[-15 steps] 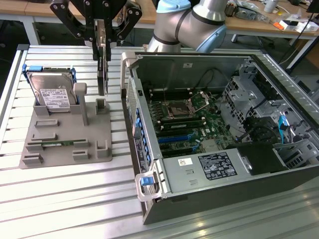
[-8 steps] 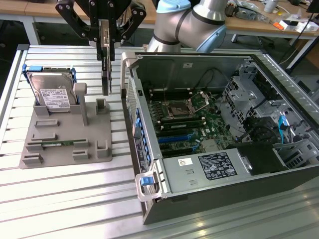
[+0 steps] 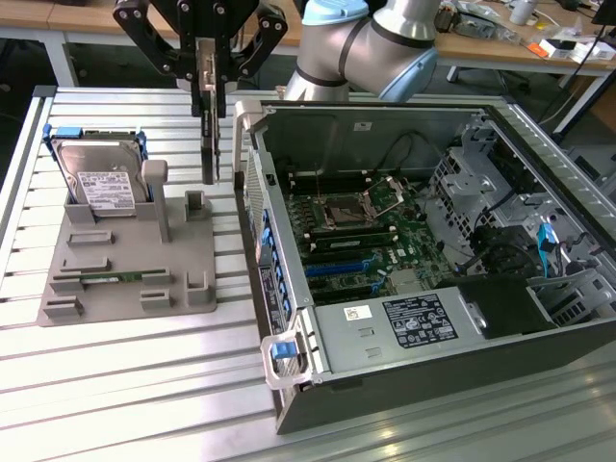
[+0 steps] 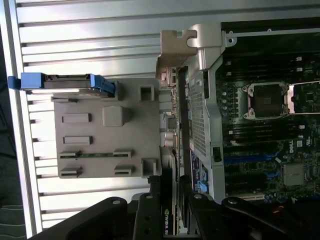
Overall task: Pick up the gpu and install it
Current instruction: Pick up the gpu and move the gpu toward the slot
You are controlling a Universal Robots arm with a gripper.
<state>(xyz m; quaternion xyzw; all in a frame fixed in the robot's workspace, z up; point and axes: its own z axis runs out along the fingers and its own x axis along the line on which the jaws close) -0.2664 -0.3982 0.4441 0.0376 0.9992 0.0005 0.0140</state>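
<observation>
At the exterior view's left, on the slatted metal tabletop (image 3: 144, 385), we see a gray holder plate (image 3: 130, 265) with a silver hard drive (image 3: 104, 183) standing upright in a blue frame at its far end. A thin green memory stick (image 3: 106, 278) stands on its long edge in slotted holders near its front edge. Moving right to the upper middle of the frame, the black gripper (image 3: 207, 67) hangs from the robot arm (image 3: 366, 48). Its fingers (image 4: 150, 220) are clamped on the gpu (image 3: 209, 135), one on each flat side. We see the card held upright and edge-on, lifted off the plate, with its lower end above the plate's right-hand edge and just beside the outer wall of the computer case (image 3: 318, 125). In the wrist view the same card runs between the plate and that wall. Further right, the case lies open on its side, and the green motherboard (image 3: 356, 231) inside shows its processor socket and blue slots.
</observation>
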